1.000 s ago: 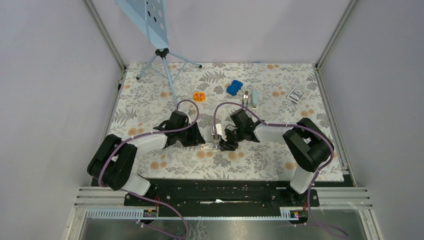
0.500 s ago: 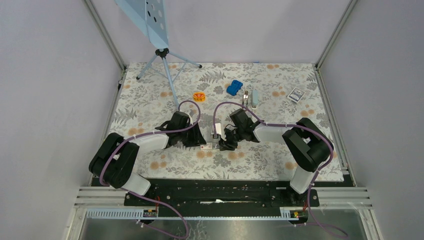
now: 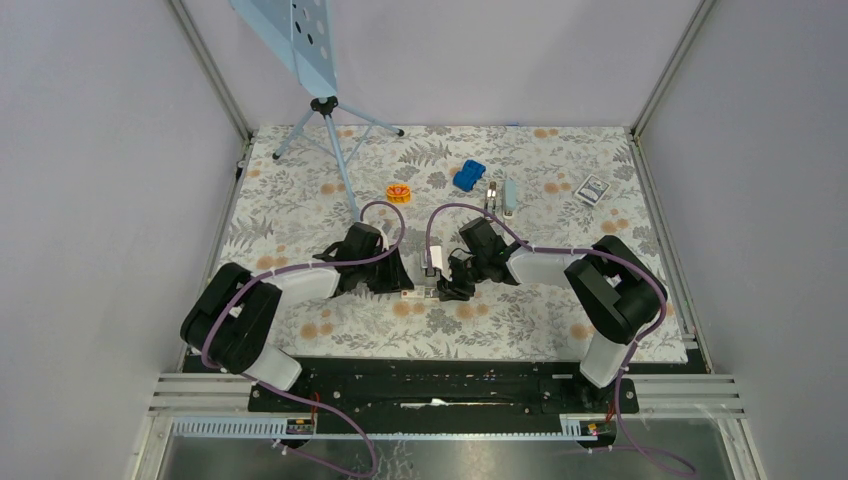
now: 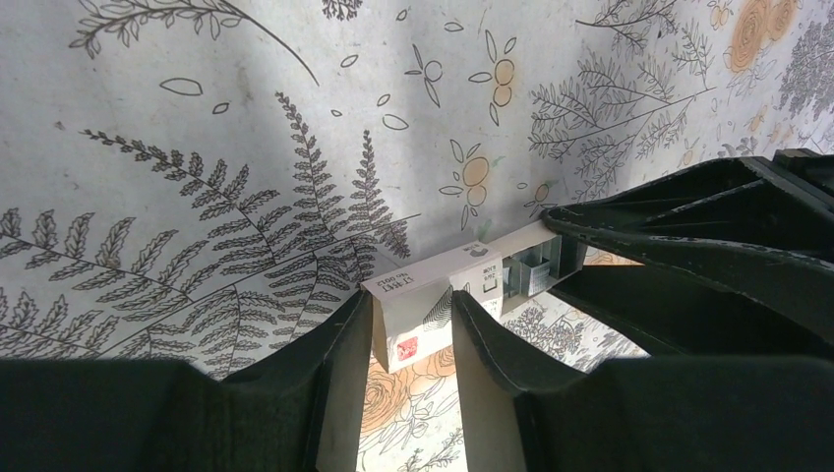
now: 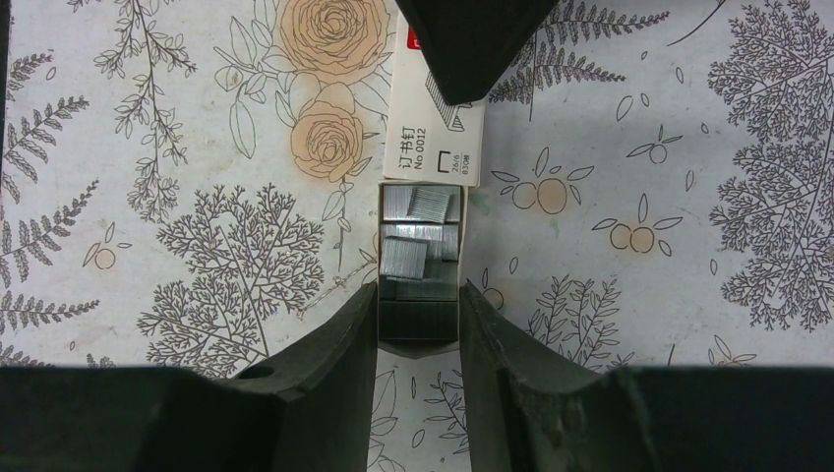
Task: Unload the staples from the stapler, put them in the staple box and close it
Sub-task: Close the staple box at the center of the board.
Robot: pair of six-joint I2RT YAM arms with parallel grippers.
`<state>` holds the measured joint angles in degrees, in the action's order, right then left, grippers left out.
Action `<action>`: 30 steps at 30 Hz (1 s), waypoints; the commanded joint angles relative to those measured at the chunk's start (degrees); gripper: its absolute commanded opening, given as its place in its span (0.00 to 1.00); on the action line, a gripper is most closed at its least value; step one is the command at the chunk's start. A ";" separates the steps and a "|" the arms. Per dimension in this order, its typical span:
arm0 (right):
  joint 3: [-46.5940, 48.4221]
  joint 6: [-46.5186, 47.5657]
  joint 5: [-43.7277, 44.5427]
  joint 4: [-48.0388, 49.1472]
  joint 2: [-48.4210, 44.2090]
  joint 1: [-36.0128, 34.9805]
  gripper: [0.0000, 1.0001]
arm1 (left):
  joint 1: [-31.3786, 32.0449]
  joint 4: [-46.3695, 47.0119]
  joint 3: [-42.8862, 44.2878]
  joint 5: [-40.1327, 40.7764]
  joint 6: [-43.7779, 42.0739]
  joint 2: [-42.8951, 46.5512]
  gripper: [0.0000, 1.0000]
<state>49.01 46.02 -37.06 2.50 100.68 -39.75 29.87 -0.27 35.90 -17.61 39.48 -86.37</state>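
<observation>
Looking down from the top external view, both arms meet near the middle of the floral table cover [image 3: 560,330]. The left gripper [image 3: 400,283] and the right gripper [image 3: 447,288] are low over a small white cardboard sleeve with an orange mark [image 3: 412,294]. A pale blue-grey stapler [image 3: 510,197] lies well apart at the back, just right of centre, beside a blue toy car [image 3: 467,176].

From the left wrist, the left fingers are over the top of the sleeve. A white inner tray [image 4: 536,265] sticks out of the sleeve's right end, between the right gripper's black fingers.

From the right wrist, the right fingers clamp the near end of the tray on both sides. Silvery-grey strips of staples [image 5: 403,258] lie loosely inside the tray, several overlapping, none outside it. The sleeve covers the tray's far end, under the left gripper's finger.
</observation>
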 commanded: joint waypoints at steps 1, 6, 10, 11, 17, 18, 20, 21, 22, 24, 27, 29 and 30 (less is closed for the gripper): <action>1.05 0.06 2.38 0.30 0.96 -0.51 0.38 | 1.07 -0.48 0.70 0.62 -1.51 -1.86 0.39; 1.25 -0.39 2.62 0.48 0.98 -0.51 0.37 | 1.66 -1.45 1.19 1.39 -2.09 -2.21 0.38; 1.34 -0.81 3.02 0.66 0.91 -0.49 0.36 | 2.02 -1.76 1.36 1.82 -2.35 -2.36 0.37; 1.35 -0.91 3.16 0.71 0.89 -0.52 0.36 | 2.07 -1.85 1.37 1.90 -2.39 -2.36 0.37; 1.52 -2.10 3.55 1.25 0.89 -0.55 0.35 | 2.29 -2.01 1.50 2.07 -2.40 -2.31 0.36; 1.63 -2.29 3.61 1.28 0.92 -0.51 0.35 | 2.30 -2.01 1.52 2.12 -2.43 -2.34 0.36; 1.69 -2.76 3.74 1.39 0.92 -0.52 0.35 | 2.28 -2.17 1.54 2.11 -2.39 -2.23 0.36; 1.70 -3.09 3.87 1.51 0.80 -0.57 0.35 | 2.25 -2.19 1.60 2.09 -2.39 -2.16 0.36; 1.70 -3.45 4.06 1.66 0.81 -0.58 0.36 | 2.29 -2.22 1.63 2.16 -2.39 -2.10 0.36; 1.65 -4.48 4.62 2.29 0.62 -0.59 0.38 | 2.28 -2.24 1.64 2.22 -2.39 -2.12 0.37; 1.31 -5.86 5.50 3.25 0.20 -0.68 0.38 | 2.30 -2.27 1.71 2.22 -2.35 -2.22 0.36; 1.11 -6.19 5.78 3.47 0.08 -0.90 0.38 | 2.30 -2.26 1.79 2.22 -2.32 -2.36 0.36; 1.09 -6.14 5.82 3.47 0.04 -1.04 0.38 | 2.30 -2.25 1.87 2.16 -2.39 -2.39 0.36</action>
<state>49.04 41.50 -34.50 4.16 100.68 -39.83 31.42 -0.56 37.04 -16.01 37.93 -87.18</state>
